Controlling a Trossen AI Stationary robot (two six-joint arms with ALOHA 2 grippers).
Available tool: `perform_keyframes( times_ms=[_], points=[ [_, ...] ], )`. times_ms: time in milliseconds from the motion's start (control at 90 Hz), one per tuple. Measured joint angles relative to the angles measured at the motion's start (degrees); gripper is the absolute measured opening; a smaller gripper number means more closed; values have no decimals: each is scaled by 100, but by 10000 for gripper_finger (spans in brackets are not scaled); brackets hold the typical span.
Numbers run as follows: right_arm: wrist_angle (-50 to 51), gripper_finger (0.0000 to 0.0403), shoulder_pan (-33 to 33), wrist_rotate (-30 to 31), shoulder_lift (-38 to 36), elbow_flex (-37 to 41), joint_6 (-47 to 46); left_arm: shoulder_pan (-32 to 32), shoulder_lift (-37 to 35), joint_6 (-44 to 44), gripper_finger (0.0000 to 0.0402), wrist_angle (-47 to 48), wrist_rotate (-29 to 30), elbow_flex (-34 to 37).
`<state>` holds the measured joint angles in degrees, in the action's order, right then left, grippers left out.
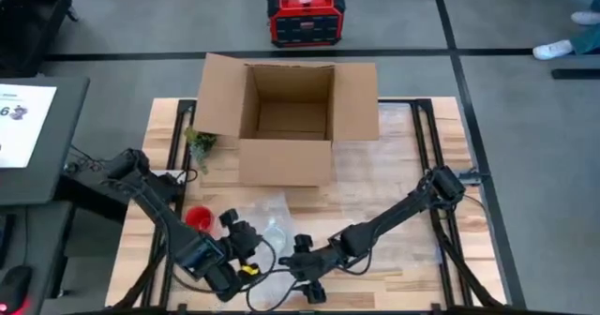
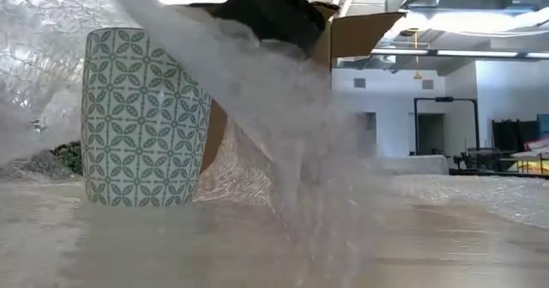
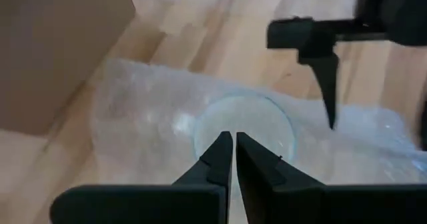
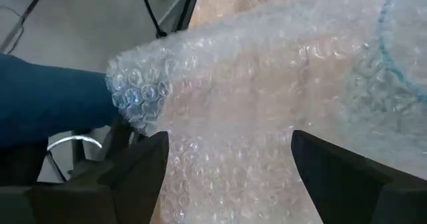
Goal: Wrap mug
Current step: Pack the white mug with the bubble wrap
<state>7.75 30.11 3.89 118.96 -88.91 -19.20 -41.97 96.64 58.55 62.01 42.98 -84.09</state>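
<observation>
The left gripper (image 3: 233,159) is showing its fingers pressed nearly together, with only a slit between them; whether a fold of bubble wrap (image 4: 267,111) is pinched there I cannot tell. Just past its tips the mug (image 3: 243,127) is standing under the clear sheet, its round rim showing through. The right gripper (image 4: 227,151) is hanging with its jaws spread wide and holding nothing, the wrap lying between and beyond its fingers.

From above, both grippers are meeting at the near edge of the table (image 1: 394,179), the left gripper (image 1: 246,245) and right gripper (image 1: 305,259) on either side of the wrap (image 1: 272,221). In the low view the patterned mug (image 2: 141,117) is standing upright, with wrap draping down beside it. An open box (image 1: 286,118) is sitting farther back.

The step in hand looks like folding the sheet over the mug; it is draped, not yet closed around. Next the right gripper would need to close on a free edge and pull it across without tipping the mug.
</observation>
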Motion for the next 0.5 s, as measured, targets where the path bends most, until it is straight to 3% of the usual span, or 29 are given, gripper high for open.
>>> perform_keyframes(
  times_ms=[144,278,500],
  points=[
    [-94,305,116,36,-36,-279,220,414,-3,-424,0,308,-32,22],
    [-248,305,143,36,33,-314,277,736,-7,-729,0,81,-386,487],
    [-975,305,26,16,169,-327,312,913,-311,-840,0,-1188,-533,1628]
  ],
)
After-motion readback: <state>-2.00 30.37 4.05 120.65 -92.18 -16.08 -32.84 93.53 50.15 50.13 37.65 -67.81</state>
